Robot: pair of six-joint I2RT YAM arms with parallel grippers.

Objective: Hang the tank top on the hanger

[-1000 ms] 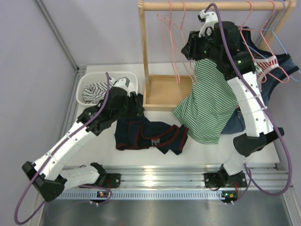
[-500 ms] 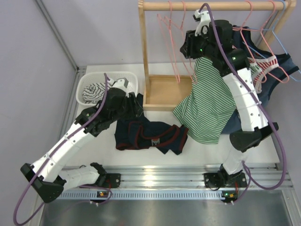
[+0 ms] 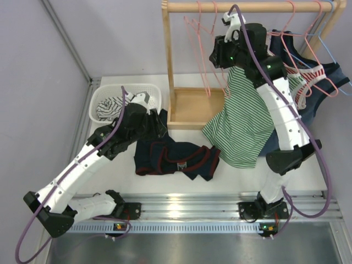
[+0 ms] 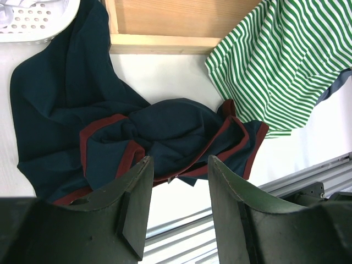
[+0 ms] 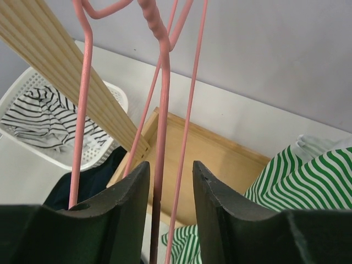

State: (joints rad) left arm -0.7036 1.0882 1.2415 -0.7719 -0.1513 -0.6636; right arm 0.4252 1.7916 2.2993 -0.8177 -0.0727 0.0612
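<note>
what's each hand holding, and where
Nothing yet: right hand straddles a wire of the pink hanger, unclamped; left hand hangs open above the tank top.

Arms: two, left arm (image 3: 88,159) and right arm (image 3: 283,110). Wooden rack (image 3: 168,66): one, with one rail. White basket (image 3: 155,91): one. Pink wire hangers (image 5: 163,99): at least four on the rail, two left of the right arm and two right of it; wires overlap, so the exact count is unclear. Light blue hanger (image 3: 331,49): one. Maroon-trimmed navy jersey (image 3: 176,157): one, on the table. Plain navy cloth (image 4: 60,93) beside it: separate piece or same one, cannot tell. Green-and-white striped top (image 3: 242,121): one. Black-and-white striped garment (image 3: 110,107): one, in the basket. Red-and-white striped garment (image 3: 311,77): one, hung. Dark navy hung clothing (image 3: 333,71) far right: count unclear.
</note>
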